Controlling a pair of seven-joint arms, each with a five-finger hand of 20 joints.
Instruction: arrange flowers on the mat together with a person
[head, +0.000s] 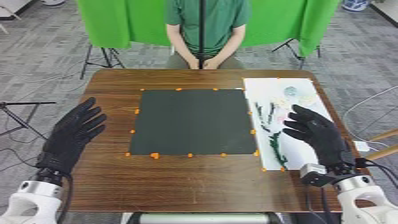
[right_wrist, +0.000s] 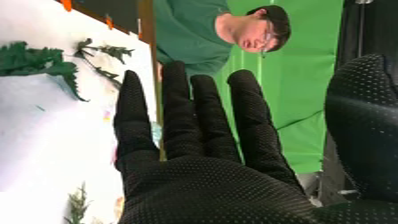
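My right hand (head: 314, 134) is open, fingers extended, above the white sheet (head: 262, 86) on the right of the table (head: 178, 187). Leafy green stems (head: 276, 148) lie on this sheet; a pale bluish piece (head: 290, 91) lies near its far end. The dark mat (head: 194, 121) lies mid-table, just beside the sheet. My left hand (head: 76, 132) is open, left of the mat.

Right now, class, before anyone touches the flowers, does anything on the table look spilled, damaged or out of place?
Nothing looks spilled or damaged. One small oddity: the orange mark at the near edge of the dark mat, toward the left, looks bigger than the others around it.
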